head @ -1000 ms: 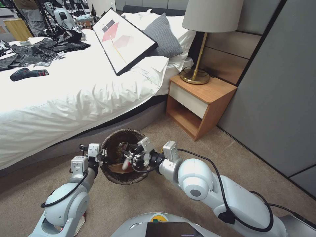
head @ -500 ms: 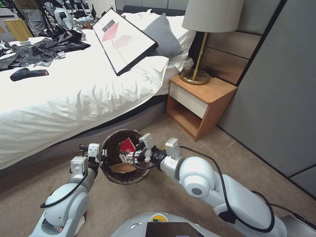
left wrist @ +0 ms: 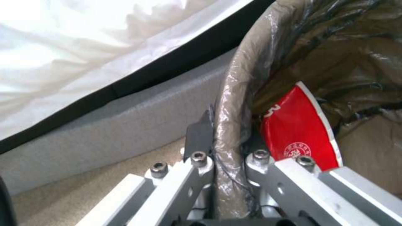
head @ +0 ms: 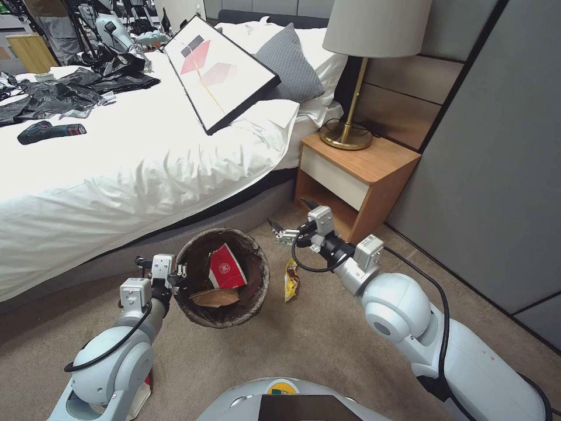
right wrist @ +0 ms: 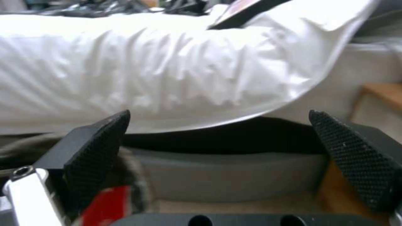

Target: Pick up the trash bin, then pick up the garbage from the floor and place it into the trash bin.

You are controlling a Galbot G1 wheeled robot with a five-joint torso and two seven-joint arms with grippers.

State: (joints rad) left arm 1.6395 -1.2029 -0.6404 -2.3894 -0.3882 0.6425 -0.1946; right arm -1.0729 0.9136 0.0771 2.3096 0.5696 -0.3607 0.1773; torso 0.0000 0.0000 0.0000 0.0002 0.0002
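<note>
The trash bin (head: 255, 245), a round bucket lined with a dark bag, hangs just above the carpet beside the bed. My left gripper (head: 177, 273) is shut on its rim, and in the left wrist view the bag-covered rim (left wrist: 229, 119) sits pinched between the fingers (left wrist: 199, 138). A red-white carton (head: 225, 268) and a tan paper scrap (head: 214, 297) lie inside the bin. A yellow-brown snack wrapper (head: 291, 280) lies on the carpet right of the bin. My right gripper (head: 291, 215) hovers open and empty above that wrapper, its pads (right wrist: 98, 147) wide apart.
The white bed (head: 134, 175) runs along the far side with a framed picture (head: 219, 70) on it. A wooden nightstand (head: 350, 181) with a lamp (head: 350, 126) stands just beyond my right gripper. A grey wall panel (head: 497, 175) bounds the right. Open carpet (head: 304, 345) lies in front.
My right gripper was over the bin with the red-white carton. The carton now lies in the bin, and the gripper has pulled out to the right toward the nightstand, open.
</note>
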